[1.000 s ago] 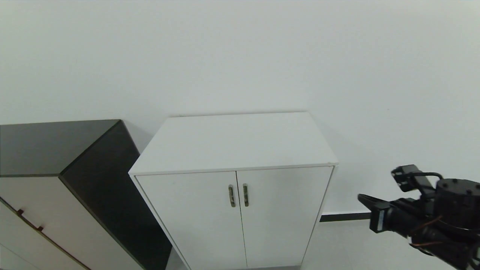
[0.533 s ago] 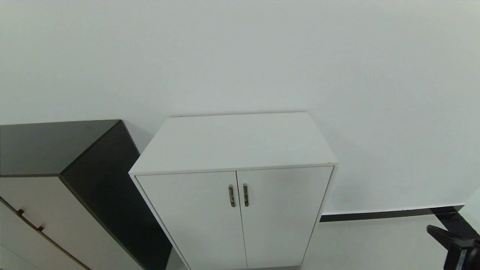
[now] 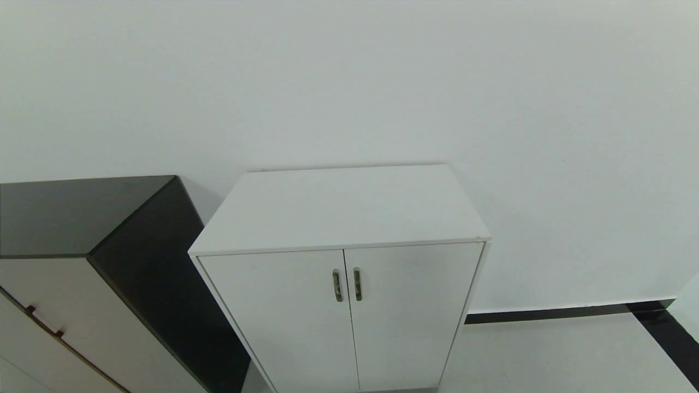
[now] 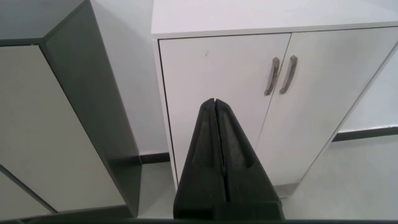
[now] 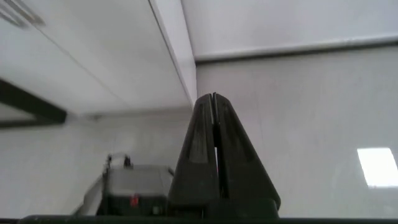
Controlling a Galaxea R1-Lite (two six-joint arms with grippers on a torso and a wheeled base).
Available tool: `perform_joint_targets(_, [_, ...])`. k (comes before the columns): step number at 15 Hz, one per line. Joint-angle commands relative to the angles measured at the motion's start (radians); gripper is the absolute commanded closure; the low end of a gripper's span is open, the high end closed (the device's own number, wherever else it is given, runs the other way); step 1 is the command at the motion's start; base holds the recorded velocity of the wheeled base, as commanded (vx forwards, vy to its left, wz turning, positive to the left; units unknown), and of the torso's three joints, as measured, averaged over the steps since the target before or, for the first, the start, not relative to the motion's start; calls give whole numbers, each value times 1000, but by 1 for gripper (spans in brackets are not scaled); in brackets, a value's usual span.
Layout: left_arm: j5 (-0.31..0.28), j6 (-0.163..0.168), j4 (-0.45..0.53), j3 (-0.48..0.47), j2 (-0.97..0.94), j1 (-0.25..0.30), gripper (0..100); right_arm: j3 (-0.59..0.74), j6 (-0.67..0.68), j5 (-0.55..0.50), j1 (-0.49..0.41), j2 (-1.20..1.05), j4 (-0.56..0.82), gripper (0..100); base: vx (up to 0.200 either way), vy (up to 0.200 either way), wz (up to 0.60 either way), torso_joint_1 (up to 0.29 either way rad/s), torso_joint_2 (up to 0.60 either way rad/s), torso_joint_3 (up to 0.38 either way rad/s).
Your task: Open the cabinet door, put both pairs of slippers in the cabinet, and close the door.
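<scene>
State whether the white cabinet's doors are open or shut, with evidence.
Shut: both doors lie flush in the cabinet front, handles side by side.

Smooth matt white cabinet (image 3: 349,229), dull metal handles (image 3: 347,284); matt black plastic left end effector (image 4: 215,109).

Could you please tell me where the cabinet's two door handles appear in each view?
Head view: door handles, lower centre, where the two doors meet.
Left wrist view: door handles, on the white cabinet front beyond the left tool.
Right wrist view: door handles, blurred, in the top left corner.
Shared landmark: the dark-sided cabinet beside the white one, in the head and left wrist views.
</scene>
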Motion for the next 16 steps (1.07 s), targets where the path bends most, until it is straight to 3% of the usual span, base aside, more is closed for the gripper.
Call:
perform_joint_targets(1, [2,0,0,0,0,0,100,-34,-5,7,-2,-223,72,100,0,0,0,0,0,0])
perform_joint_targets(3, [5,-11,0,0,0,0,100,-31,-68,10,-2,-223,67,100,0,0,0,0,0,0])
perform_joint_targets(7, [16,-12,0,0,0,0,100,-28,-108,205,-2,-223,69,100,0,0,0,0,0,0])
perform_joint_targets(8, [16,-12,0,0,0,0,100,-30,-109,209,-2,-223,69,100,0,0,0,0,0,0])
perform_joint_targets(10, [16,-12,0,0,0,0,100,-16,-115,145,-2,-223,61,100,0,0,0,0,0,0])
perform_joint_targets(13, [14,-12,0,0,0,0,100,49,-126,17,-2,-223,-77,100,0,0,0,0,0,0])
perform_joint_targets(15, [14,-11,0,0,0,0,100,109,-83,31,-2,-223,-178,100,0,0,0,0,0,0])
perform_joint_targets(16, [14,-11,0,0,0,0,100,104,-61,37,-2,-224,-144,100,0,0,0,0,0,0])
